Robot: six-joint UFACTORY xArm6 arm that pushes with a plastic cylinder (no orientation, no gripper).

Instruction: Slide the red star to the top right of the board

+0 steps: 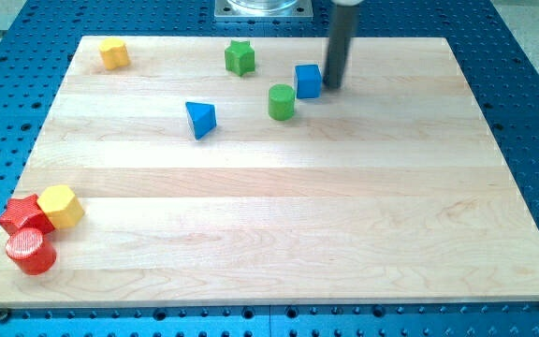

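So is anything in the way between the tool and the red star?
Yes. My tip is near the view's top, touching the blue cube. The red star sits at the bottom left. The green cylinder and blue triangle lie near the straight line between them. The yellow block and red cylinder hug the star.

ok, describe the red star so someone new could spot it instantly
Go to the wooden board, bottom-left corner in the view, where three blocks cluster. The red star is the upper-left one, touching the yellow block on its right and the red cylinder below. It alone is red with points.
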